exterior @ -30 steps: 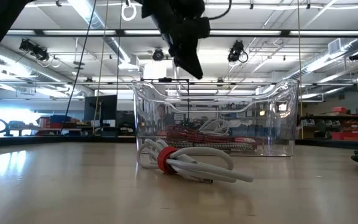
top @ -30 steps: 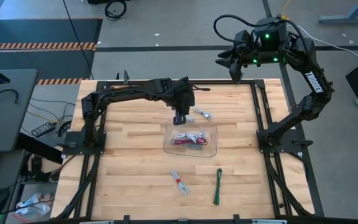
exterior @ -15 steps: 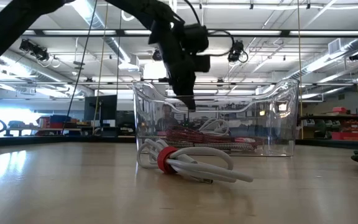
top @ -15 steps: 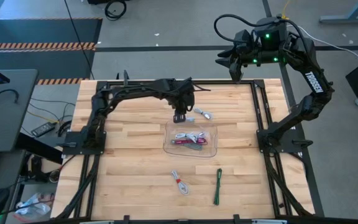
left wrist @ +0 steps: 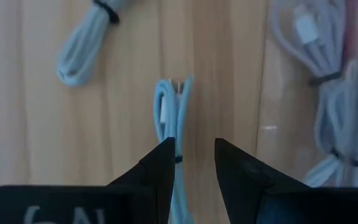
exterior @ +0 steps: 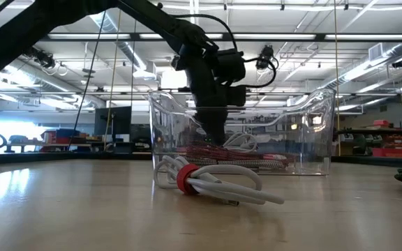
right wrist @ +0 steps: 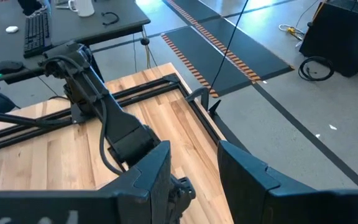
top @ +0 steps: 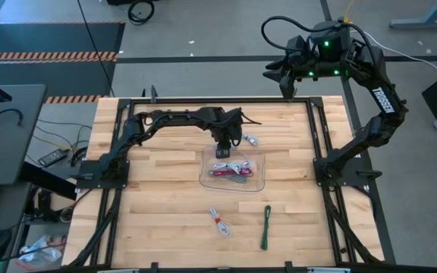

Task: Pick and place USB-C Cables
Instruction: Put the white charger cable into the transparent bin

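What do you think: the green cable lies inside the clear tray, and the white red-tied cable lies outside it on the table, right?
No. The green cable also lies outside the clear tray, on the table, as the high view shows. The white red-tied cable is outside it, as stated.

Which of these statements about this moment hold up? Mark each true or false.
1. The left gripper is down at the far edge of the clear tray. True.
2. The clear tray has no cables in it. False: several coiled cables, white and dark red, lie in it.
3. A green cable lies on the table near of the tray, outside it. True.
4. The right gripper is down over the tray too. False: it is raised beyond the table's far edge, with open fingers and nothing between them.
5. A white cable with a red tie lies on the table in front of the tray in the low view. True.
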Available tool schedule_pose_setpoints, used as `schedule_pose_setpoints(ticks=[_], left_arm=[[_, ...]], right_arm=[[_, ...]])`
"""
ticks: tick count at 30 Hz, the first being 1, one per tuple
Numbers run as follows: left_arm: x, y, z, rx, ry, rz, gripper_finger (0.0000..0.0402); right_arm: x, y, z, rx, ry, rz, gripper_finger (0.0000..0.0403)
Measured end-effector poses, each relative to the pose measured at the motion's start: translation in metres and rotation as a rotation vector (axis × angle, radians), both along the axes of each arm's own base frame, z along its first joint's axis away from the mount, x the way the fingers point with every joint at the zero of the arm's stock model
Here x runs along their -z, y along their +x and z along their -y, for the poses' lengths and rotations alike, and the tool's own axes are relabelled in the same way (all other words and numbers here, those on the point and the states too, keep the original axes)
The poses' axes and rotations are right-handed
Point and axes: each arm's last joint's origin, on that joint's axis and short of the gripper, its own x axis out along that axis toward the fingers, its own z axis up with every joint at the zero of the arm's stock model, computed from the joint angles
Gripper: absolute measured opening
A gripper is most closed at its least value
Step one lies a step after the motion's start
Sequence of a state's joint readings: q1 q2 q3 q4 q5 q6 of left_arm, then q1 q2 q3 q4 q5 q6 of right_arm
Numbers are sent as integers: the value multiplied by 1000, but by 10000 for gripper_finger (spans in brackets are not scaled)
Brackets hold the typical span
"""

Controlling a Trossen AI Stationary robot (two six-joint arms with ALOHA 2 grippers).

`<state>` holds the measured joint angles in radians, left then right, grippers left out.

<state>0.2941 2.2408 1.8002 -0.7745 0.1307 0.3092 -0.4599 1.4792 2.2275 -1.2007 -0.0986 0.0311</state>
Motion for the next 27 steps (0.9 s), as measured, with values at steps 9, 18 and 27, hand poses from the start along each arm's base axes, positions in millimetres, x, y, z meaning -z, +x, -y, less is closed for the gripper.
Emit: schedule_pose_setpoints(ticks=[9, 18, 27], left_arm=[[8, 1, -3, 10, 44, -19, 119], [8, 1, -3, 9, 44, -18, 119], [7, 2, 1, 7, 40, -20, 112]], right_arm=[[0, 0, 0, 1, 3, 1, 138], [0, 0, 0, 1, 1, 2, 138], [0, 0, 0, 0, -1, 2, 138]])
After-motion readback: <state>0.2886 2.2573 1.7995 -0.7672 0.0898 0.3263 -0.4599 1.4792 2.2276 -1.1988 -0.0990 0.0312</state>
